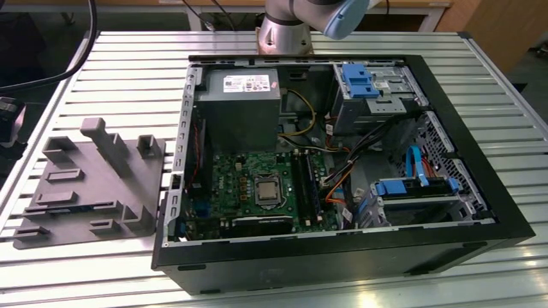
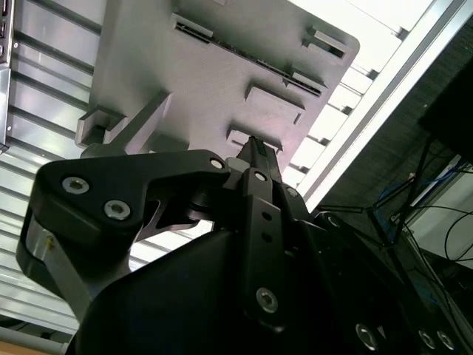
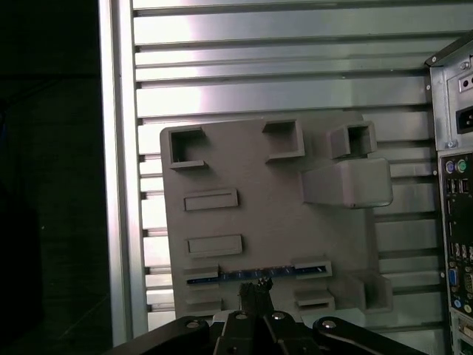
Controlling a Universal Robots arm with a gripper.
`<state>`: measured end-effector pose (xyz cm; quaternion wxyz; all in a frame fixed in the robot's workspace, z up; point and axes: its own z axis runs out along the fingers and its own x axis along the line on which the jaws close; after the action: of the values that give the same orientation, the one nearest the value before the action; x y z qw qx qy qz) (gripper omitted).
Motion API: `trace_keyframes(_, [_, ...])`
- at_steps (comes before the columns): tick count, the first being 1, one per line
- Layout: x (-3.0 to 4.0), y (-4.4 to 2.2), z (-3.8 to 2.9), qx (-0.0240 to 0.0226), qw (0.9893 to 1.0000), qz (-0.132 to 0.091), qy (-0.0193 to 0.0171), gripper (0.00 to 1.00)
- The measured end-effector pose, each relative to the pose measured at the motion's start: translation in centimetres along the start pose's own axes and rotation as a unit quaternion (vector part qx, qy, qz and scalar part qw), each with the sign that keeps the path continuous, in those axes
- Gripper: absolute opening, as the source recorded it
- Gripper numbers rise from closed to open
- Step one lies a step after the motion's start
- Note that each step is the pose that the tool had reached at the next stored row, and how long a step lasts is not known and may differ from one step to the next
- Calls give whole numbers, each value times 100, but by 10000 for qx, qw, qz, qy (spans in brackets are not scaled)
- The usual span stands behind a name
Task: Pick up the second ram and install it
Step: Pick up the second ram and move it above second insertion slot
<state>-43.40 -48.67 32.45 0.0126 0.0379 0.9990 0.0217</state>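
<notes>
Second ram: the slim, long, dark memory stick (image 3: 255, 275) stands on edge in a slot of the flat grey plastic tray (image 3: 266, 214), between two low raised blocks.
First wrist view, surroundings: the tray lies on a ribbed aluminium table (image 3: 259, 81). A tall grey block (image 3: 347, 185) rises from the tray, well apart from the stick. The rear port panel of a black computer case (image 3: 454, 222) stands beside the tray.
First wrist view, jaws: the black two-finger gripper (image 3: 255, 288) hangs over the middle of the stick with its jaws together, holding nothing. I cannot tell whether it touches the stick.
Second wrist view, surroundings: the table slats (image 2: 37, 111) run under the tray (image 2: 199, 81), and loose dark cables (image 2: 443, 222) hang beyond the table edge.
Second wrist view, jaws: the gripper (image 2: 253, 148) comes to a closed point and grips nothing. The second ram (image 2: 251, 61) shows as a thin dark line across the tray, apart from that point.
Exterior view, surroundings: the tray (image 1: 86, 186) lies just beside the case (image 1: 479, 231), on the exterior view's left. The robot arm (image 1: 296, 19) rises behind the case.
Exterior view, case contents: a green motherboard (image 1: 231, 186), long black slots (image 1: 304, 186) beside the processor, a grey power supply (image 1: 240, 109) and blue drive brackets (image 1: 358, 80).
</notes>
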Motion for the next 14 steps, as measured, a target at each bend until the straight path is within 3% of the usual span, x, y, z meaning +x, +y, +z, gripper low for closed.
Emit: trace_keyframes(14, [0,0,0,-2,10000,-100,4,11])
